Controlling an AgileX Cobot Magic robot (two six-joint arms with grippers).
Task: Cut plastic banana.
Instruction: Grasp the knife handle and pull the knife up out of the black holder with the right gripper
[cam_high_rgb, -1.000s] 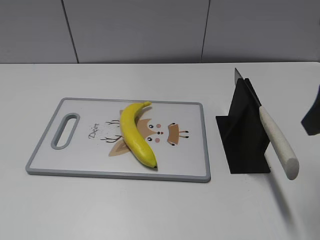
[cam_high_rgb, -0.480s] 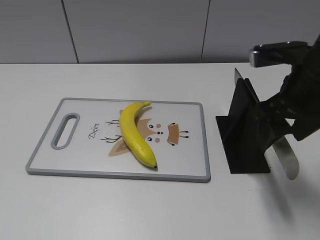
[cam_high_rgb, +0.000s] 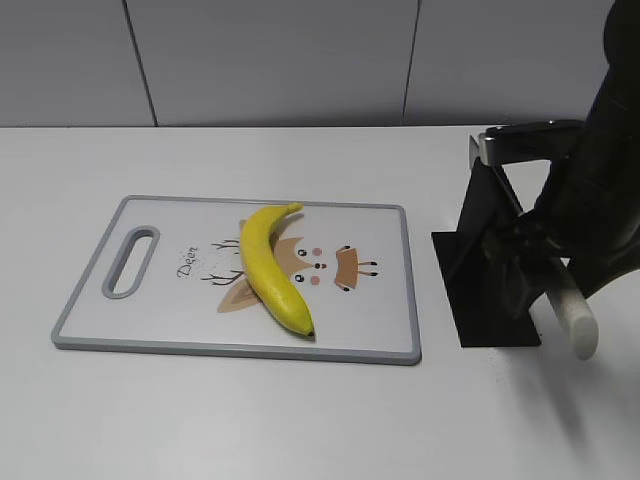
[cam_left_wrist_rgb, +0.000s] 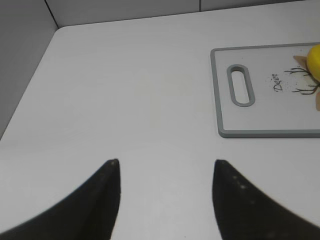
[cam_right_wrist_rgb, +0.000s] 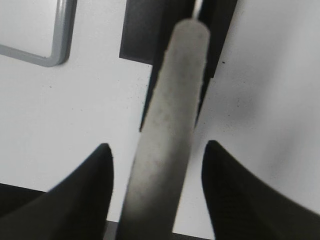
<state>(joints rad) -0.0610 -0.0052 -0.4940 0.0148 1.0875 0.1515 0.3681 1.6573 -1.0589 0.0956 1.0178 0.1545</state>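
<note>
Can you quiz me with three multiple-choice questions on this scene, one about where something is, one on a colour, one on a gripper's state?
1. Where does the plastic banana lie?
A. on the cutting board
B. in the black knife stand
C. on the bare table

2. What colour is the knife handle?
A. red
B. off-white
C. blue

3. How does the right gripper stand?
A. shut tight on the banana
B. open, fingers either side of the knife handle
C. out of view

Answers: 1 A, the banana rests across the board's deer drawing. 2 B, the handle shows pale in both views. 3 B, gaps show between the handle and each finger.
</note>
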